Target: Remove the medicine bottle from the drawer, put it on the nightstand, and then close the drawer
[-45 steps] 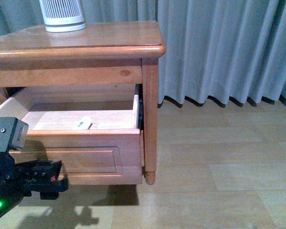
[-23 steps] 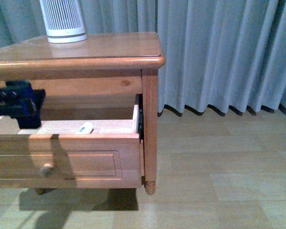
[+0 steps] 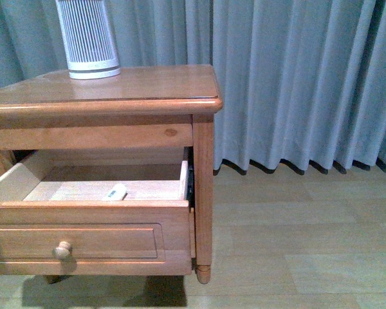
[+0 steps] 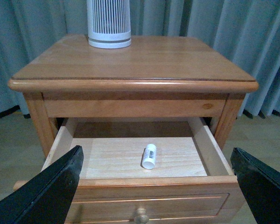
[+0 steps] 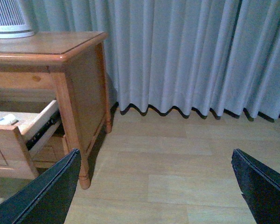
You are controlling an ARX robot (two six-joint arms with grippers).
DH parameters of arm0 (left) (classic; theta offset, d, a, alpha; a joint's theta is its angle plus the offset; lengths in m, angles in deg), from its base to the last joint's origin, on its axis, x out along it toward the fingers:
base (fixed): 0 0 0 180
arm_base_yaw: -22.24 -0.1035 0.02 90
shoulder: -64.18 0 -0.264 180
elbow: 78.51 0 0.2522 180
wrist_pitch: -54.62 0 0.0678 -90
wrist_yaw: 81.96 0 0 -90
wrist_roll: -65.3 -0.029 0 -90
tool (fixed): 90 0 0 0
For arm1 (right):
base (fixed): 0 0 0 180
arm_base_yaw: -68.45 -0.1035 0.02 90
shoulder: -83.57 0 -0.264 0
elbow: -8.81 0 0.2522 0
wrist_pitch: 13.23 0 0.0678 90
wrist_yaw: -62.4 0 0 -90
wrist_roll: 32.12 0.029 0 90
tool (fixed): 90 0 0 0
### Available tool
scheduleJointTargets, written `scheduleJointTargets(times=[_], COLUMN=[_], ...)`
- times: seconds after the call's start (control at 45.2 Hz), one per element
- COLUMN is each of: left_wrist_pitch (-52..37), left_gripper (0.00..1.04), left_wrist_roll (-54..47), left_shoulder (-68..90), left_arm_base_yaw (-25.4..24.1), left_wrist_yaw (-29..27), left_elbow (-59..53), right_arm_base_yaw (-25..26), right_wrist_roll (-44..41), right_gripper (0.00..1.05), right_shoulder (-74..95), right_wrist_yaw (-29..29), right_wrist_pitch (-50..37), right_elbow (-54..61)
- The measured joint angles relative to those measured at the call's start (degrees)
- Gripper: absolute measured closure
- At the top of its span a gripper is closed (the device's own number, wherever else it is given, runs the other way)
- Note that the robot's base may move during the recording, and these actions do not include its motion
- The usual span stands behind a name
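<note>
1. Two grippers show on my wrist feeds, neither in the front view; the left gripper (image 4: 156, 150) has its black fingers (image 4: 51, 191) spread wide with nothing held between them.
2. Right gripper (image 5: 156, 151) is the same, spread wide and empty; it faces bare floor (image 5: 186, 158) and the grey curtain (image 5: 186, 56) off the nightstand's side.
3. Bottle check: the medicine bottle (image 4: 149, 156) lies on its side on the pale wood inside the drawer (image 4: 154, 186), a little right of the middle, clear of every wall; I can also see it from the front (image 3: 116, 192).
4. Drawer is pulled well out; its round knob (image 3: 63, 250) faces me; the left gripper hangs in front of it, touching nothing.
5. Nightstand (image 3: 128, 87) top: a ribbed canister (image 3: 87, 38) stands upright near the back edge.
</note>
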Motion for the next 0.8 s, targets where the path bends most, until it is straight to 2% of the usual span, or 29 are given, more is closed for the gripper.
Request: scheduleJointTargets(times=[0.133,0.177,0.244,0.332,0.399,0.598,0.686,0.708,0.797], left_wrist_pitch=[0.0,0.2,0.2,0.1,0.1,1.0,2.1,2.4,3.5], left_gripper=[0.07,0.09,0.19,0.34,0.5,0.82,0.99,1.02,1.01], left_wrist_roll=[0.0,-0.3,-0.3,-0.4,-0.5,-0.5,-0.5,-0.5,-0.7], left_shoulder=[-1.3,-1.4,-2.4,-4.7,-7.2,-12.3,-15.2,-15.8,-17.7], left_arm_base_yaw=[0.0,0.5,1.0,0.8,-1.9,-3.1,-3.1,-3.1,-3.1], left_wrist_yaw=[0.0,-2.1,-7.9,-9.9,-6.2,-6.0,-5.7,-5.8,-5.9], left_elbow=[0.0,-0.2,-1.2,-3.9,-6.8,-10.7,-12.4,-12.6,-13.6], right_arm_base_yaw=[0.0,0.0,0.0,0.0,0.0,0.0,0.0,0.0,0.0], right_wrist_roll=[0.0,0.0,0.0,0.0,0.0,0.0,0.0,0.0,0.0], right_gripper=[0.07,0.07,0.07,0.07,0.07,0.07,0.07,0.07,0.07], right_shoulder=[0.0,0.0,0.0,0.0,0.0,0.0,0.0,0.0,0.0], right_wrist_yaw=[0.0,0.0,0.0,0.0,0.0,0.0,-0.1,-0.1,-0.1], right_wrist_pitch=[0.0,0.0,0.0,0.0,0.0,0.0,0.0,0.0,0.0], right_elbow=[0.0,0.0,0.0,0.0,0.0,0.0,0.0,0.0,0.0])
